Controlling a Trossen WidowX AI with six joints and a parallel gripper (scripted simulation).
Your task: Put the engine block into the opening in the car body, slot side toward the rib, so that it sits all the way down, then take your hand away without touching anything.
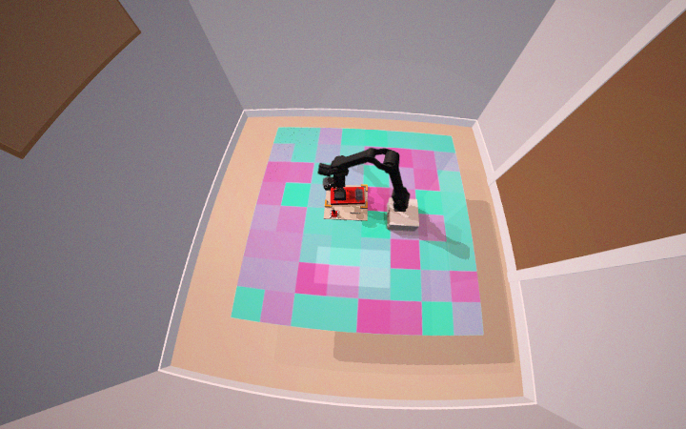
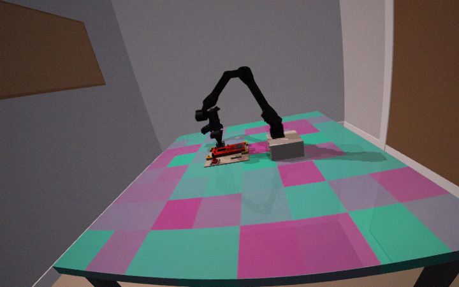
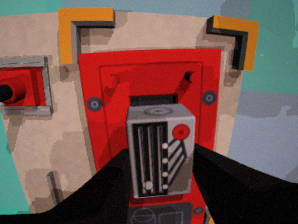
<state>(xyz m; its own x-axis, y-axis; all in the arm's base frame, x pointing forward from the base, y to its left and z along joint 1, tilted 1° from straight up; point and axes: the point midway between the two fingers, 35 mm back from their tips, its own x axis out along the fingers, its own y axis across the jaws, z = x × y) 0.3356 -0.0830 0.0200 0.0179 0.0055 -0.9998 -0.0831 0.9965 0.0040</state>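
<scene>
My gripper [image 1: 339,194] [image 2: 220,145] [image 3: 160,152] is shut on the engine block [image 3: 156,150], a grey block with black slots and a red disc on the face toward the wrist camera. The red car body [image 1: 349,194] [image 2: 231,150] [image 3: 150,75] lies below on a beige board. The block is over the dark opening [image 3: 155,99]. Only the far end of the opening shows past the block in the wrist view. The block's lower end and the rib are hidden, so I cannot tell whether the block has entered the opening.
The board [image 1: 345,221] [image 3: 135,31] carries orange corner brackets [image 3: 87,15] [image 3: 253,45] around the body. A red part with a black tip [image 3: 17,91] stands in a grey frame beside it. The arm's pale base block [image 1: 403,218] [image 2: 287,149] is to the right in the top and exterior views.
</scene>
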